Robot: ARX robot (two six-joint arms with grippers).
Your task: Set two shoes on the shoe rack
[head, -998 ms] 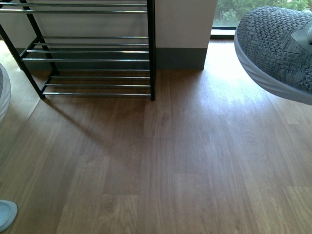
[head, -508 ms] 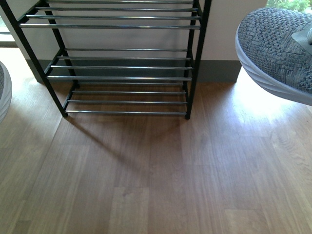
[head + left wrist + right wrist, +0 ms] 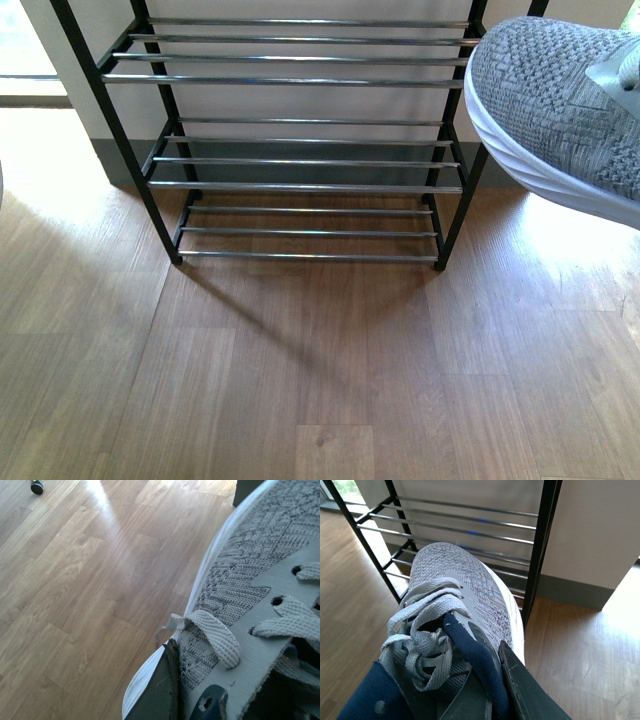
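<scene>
Near the shoe rack (image 3: 305,185), a sneaker (image 3: 560,100)

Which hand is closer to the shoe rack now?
Right. The right hand holds its sneaker beside the shoe rack's end post; the left hand holds its sneaker over open floor.

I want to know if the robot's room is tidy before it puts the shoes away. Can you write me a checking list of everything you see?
Surface: wooden floor, with sunny patches.
Job's things: shoe rack stands by the wall, with no shoes on the shelves in view. The right sneaker is held up beside the rack's end post. The left sneaker is held above the floor.
Clutter: small black thing on the floor, too small to tell what it is.
Grippers: left fingers shut on the left sneaker's side; right fingers shut on the right sneaker's side.
Cables: nothing seen.
Surroundings: pale wall with dark skirting; bright window.
</scene>
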